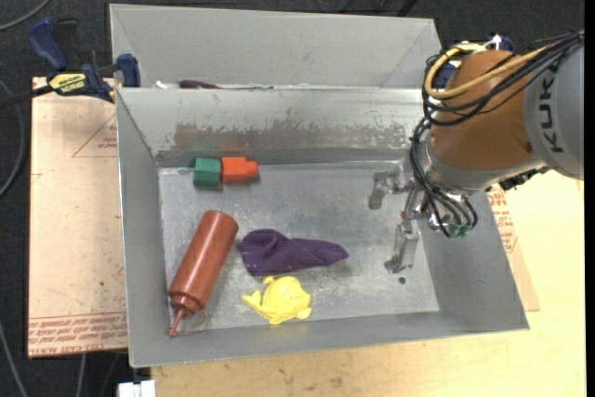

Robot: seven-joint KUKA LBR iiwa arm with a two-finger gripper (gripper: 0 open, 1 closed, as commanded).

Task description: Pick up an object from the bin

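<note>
Over at the right side of the bin (279, 121) now, with the claw (388, 232) hanging low above bare grey floor. Wide open, plainly: two metal fingers (403, 246) spread apart, one up toward the back wall, the other toward the front, with nothing between them. Orange wrist cover (474, 121) and a loop of cables (444, 79) just above, coming in from the right. Nearest to the claw, off to its left and clear of both fingers: a purple cloth (288, 251), crumpled, lying mid-floor with a tail stretched out toward the claw. Just in front of that, touching its lower edge, a yellow lump (279, 299), soft-looking, exact kind hard to make out. Further left, a rust-red squeeze bottle (201, 265) flat on its side, nozzle aimed at the front left corner, base toward the back. Up by the back wall, well apart from the claw, a green block (206, 172) and an orange block (239, 169) side by side and touching, green on the left. All five pieces down on the floor, none in contact with the fingers.
</note>
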